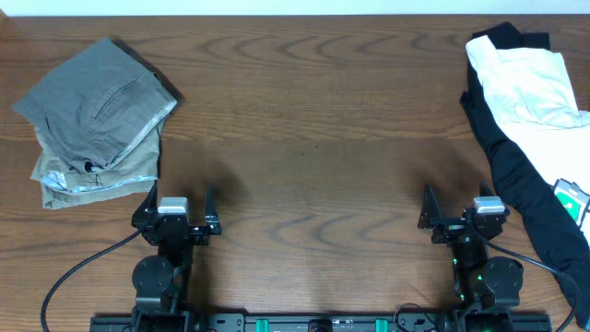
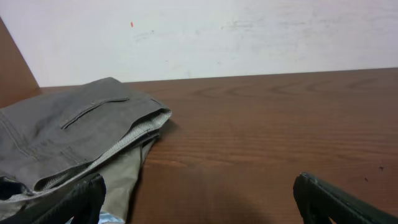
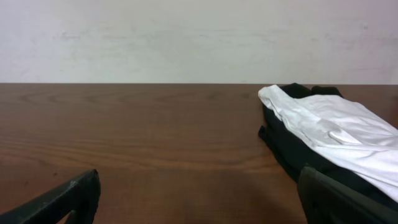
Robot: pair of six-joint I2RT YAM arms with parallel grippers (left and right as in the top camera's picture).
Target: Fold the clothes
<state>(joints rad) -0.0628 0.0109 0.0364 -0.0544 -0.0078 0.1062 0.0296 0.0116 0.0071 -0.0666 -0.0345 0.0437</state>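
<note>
Overhead camera looks straight down on the dark brown wood-grain bench point(image 1: 313, 138) from high up, with both arm bases at the bottom edge of its frame. Left wrist camera sits low and close over the bench top, facing the pale back wall point(image 2: 249, 31) past the left arm's black fingers point(image 2: 74, 202); with overhead it shares the folded mid-grey woven shorts point(image 2: 62, 130) at far left. Right wrist camera is equally low and level, facing the wall, the right arm's black fingers point(image 3: 62, 199) in the lower corners; with overhead it shares the white-on-black garment pile point(image 3: 329, 130) at right.
</note>
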